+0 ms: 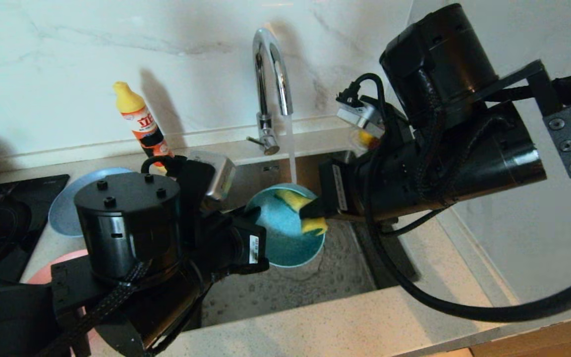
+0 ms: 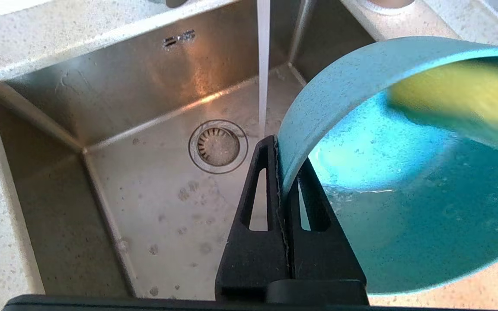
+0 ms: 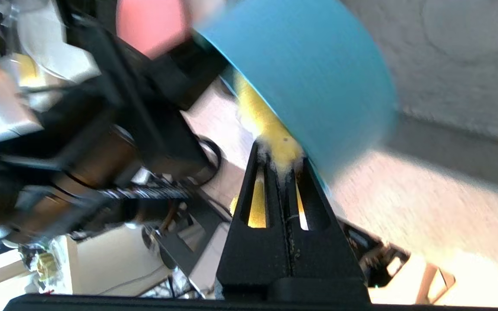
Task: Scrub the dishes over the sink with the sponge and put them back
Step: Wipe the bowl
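Teal bowl getting scrubbed over the sink

The teal bowl [image 1: 285, 238] is held tilted above the sink [image 1: 290, 287], just under the running tap [image 1: 270, 74]. The left pincer [image 2: 281, 160] is clamped on the bowl's rim, with the drain [image 2: 218, 147] showing below the bowl. Right pincer [image 3: 280, 162] is squeezed tight on the yellow sponge [image 1: 305, 210], which is pressed inside the bowl. Left of the bowl on the tabletop [image 1: 340, 322] sits the blue plate [image 1: 65, 208], and nearer than it the pink plate [image 1: 45, 272] peeks out from behind the left arm. A dish soap bottle [image 1: 142, 121] stands by the wall, left of the tap.
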Robot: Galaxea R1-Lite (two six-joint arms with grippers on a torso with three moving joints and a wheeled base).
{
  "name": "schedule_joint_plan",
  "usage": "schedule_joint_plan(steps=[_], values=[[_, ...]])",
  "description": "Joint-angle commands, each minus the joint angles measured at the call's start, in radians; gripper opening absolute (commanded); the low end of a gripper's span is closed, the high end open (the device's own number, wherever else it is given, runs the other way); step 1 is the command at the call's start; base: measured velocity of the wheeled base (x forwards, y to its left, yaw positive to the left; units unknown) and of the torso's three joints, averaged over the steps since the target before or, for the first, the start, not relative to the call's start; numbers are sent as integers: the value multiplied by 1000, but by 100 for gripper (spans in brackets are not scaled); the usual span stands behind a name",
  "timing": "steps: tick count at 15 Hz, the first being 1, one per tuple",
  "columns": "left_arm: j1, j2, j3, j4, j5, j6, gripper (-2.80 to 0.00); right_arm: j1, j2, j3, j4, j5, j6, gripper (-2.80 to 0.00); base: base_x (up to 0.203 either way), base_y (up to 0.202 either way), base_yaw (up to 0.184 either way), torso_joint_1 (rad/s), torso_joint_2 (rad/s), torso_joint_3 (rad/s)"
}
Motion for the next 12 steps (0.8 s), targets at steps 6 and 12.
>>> schedule_joint_plan(steps=[6, 12], values=[[6, -9, -24, -6, 8, -1, -280, -25, -21, 9, 55, 5, 2, -280, 0, 0, 0, 0, 0, 0], [10, 13, -53, -19, 6, 1, -280, 46, 63, -23, 52, 5, 3, -280, 0, 0, 0, 0, 0, 0]])
